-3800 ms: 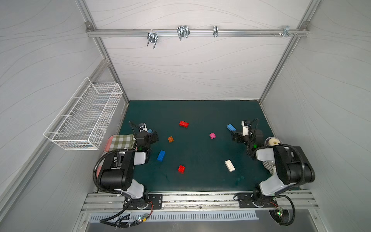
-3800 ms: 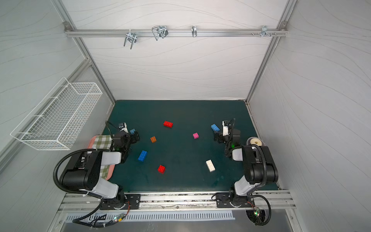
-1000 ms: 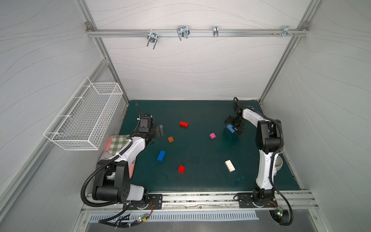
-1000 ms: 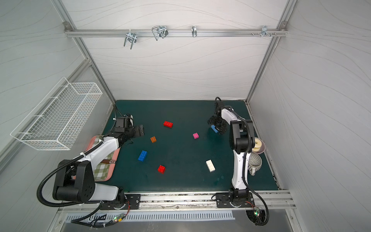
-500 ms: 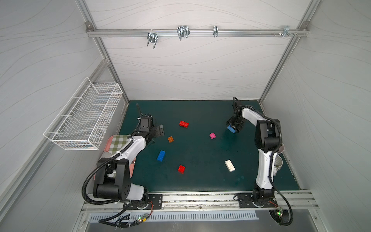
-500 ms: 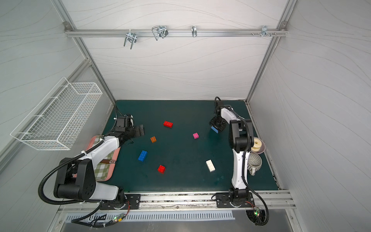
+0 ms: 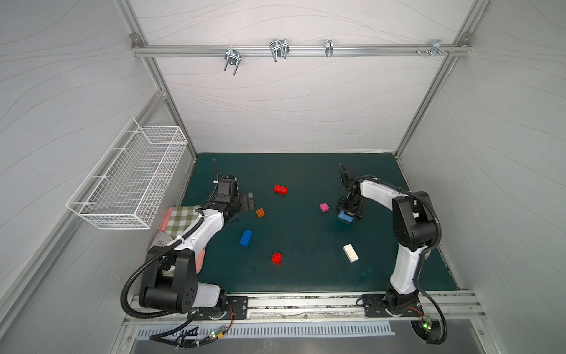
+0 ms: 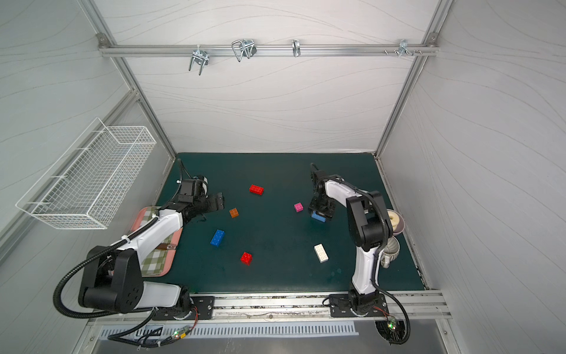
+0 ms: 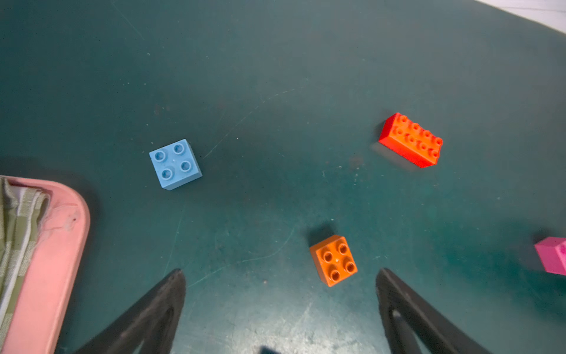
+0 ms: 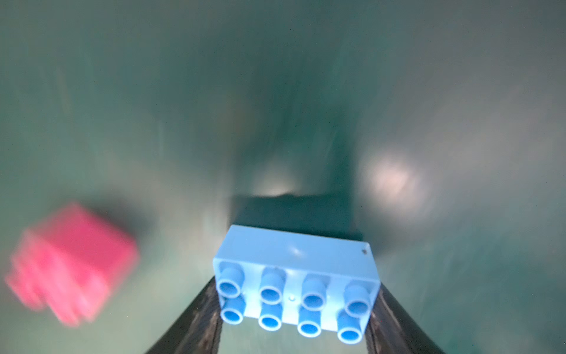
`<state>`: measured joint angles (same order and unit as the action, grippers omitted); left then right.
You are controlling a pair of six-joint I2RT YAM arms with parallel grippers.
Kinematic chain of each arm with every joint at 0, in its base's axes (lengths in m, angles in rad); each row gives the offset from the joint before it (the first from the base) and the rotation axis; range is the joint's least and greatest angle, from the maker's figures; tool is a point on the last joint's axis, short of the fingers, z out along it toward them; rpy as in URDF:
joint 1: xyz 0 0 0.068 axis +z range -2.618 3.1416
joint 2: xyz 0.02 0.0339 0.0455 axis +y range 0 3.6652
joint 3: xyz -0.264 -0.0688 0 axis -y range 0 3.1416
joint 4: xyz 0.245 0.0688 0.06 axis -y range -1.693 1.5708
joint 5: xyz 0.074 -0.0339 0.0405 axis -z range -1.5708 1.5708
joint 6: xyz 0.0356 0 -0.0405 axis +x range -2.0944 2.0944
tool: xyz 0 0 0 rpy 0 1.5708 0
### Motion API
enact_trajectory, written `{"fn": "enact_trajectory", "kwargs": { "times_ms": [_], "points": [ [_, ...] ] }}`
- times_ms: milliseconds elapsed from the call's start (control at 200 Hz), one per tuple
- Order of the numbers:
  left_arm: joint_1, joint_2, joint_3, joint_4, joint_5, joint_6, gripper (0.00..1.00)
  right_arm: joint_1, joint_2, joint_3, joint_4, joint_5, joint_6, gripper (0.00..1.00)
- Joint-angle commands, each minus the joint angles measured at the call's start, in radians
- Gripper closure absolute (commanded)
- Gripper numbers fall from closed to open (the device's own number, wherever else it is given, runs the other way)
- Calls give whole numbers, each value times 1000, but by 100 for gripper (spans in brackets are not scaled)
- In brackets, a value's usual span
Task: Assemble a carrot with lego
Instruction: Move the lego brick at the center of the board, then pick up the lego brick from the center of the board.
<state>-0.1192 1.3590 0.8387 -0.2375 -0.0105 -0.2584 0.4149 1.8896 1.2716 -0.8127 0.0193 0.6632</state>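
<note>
Top views first. The right tool (image 7: 349,212) is clamped on a long light-blue studded plastic brick (image 7: 345,217), right of centre on the green-matted bench (image 7: 306,275). A small pink square brick (image 7: 324,207) sits just beside it. The left tool (image 7: 249,202) hangs spread wide near the left edge, with a small orange square brick (image 7: 260,212) just off its tips. A long red brick (image 7: 280,189) lies towards the back edge and a long dark-blue brick (image 7: 246,237) left of centre. A small red square brick (image 7: 277,258) is nearer the front edge, and a long white brick (image 7: 351,253) is front-right. Each of those lies on its own. A grey mug (image 8: 390,249) stands by the right edge.

Over to the left wrist: both black fingers (image 9: 147,321) are apart and gripping nothing, with bare mat between them. The orange brick sits just ahead, studs up. Further on are a small light-blue square brick (image 9: 174,164) and the long red one. A pink plastic tray (image 9: 52,260) holding a checked cloth (image 9: 12,220) is off to one side.

Right wrist now: dark fingers press both short ends of the light-blue brick, its eight studs facing the camera. The brick is sharp, while the mat and the pink brick are blurred.
</note>
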Motion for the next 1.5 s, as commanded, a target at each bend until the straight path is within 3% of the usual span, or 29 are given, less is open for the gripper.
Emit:
{"fn": "enact_trajectory", "kwargs": {
  "times_ms": [0, 230, 465, 710, 820, 1040, 1301, 1491],
  "points": [
    [-5, -39, -20, 1, 10, -17, 3, 100, -55, -67, -27, 18, -49, 50],
    [-6, -61, -33, -4, 14, -27, 2, 260, -67, -78, -30, 28, -80, 45],
    [-6, -83, -42, -14, 15, -27, 2, 292, -40, -50, -41, 26, -103, 33],
    [-6, -91, -46, -14, 14, -29, 2, 294, -64, -12, -86, 37, -129, 15],
    [-5, -90, -46, -14, 15, -32, 2, 286, -82, 23, -122, 38, -139, 12],
    [-6, -99, -52, -26, 40, -45, 2, 206, -96, 129, -131, 26, -196, 16],
    [-22, -100, -63, -28, 57, -50, 2, 107, 83, 331, -86, -15, -441, 28],
    [-29, -91, -62, -26, 61, -50, 2, 80, 195, 439, -120, -35, -533, 35]
  ]
}}
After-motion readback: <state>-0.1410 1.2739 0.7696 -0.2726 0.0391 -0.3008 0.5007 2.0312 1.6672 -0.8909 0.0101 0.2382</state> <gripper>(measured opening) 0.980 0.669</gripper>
